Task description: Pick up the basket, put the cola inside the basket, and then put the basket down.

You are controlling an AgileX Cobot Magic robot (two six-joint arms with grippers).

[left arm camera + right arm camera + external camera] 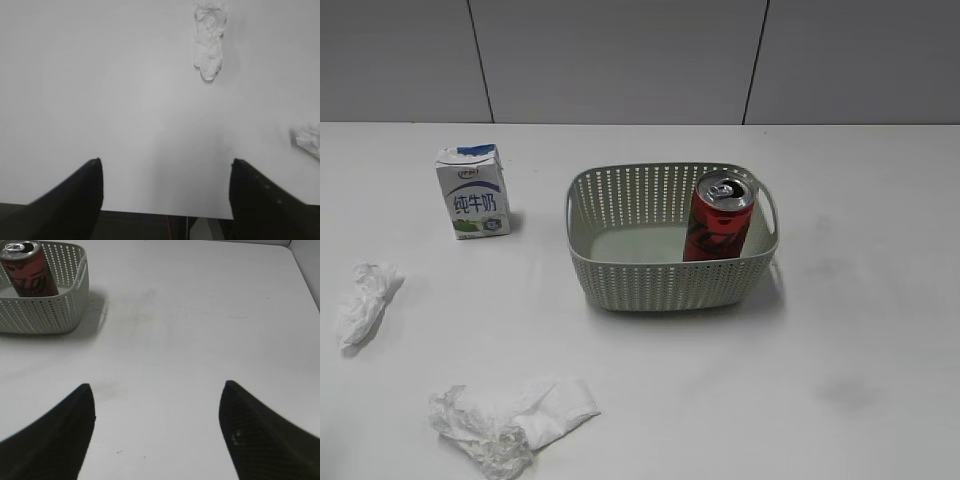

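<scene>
The pale sage-green basket (620,275) stands on the white table in the middle of the exterior view. The red cola can (719,222) stands upright inside it at the right end. Both also show in the right wrist view, the basket (55,310) and the can (28,271) at the top left. My right gripper (157,390) is open and empty over bare table, well to the right of the basket. My left gripper (166,162) is open and empty over the table near its front edge. Neither gripper shows in the exterior view.
A white-and-blue milk carton (472,191) stands at the back left. Two crumpled white tissues lie at the left (365,300) and front left (510,420); they also show in the left wrist view (209,40) and at its right edge (307,140).
</scene>
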